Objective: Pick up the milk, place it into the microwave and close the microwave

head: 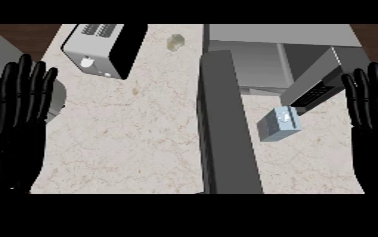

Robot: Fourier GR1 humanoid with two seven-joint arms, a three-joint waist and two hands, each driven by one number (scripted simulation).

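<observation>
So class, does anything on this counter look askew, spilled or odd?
Nothing spilled or broken. The milk sits skewed to the counter edges, beside the microwave's open door. A toaster also sits at an angle. Both robot hands, left and right, rest open.

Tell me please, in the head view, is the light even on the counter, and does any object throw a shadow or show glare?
Head view: the counter is evenly lit, with no glare; the milk casts no visible shadow on it; the microwave interior is darker grey; both black hands, left and right, show almost no shading detail.
</observation>
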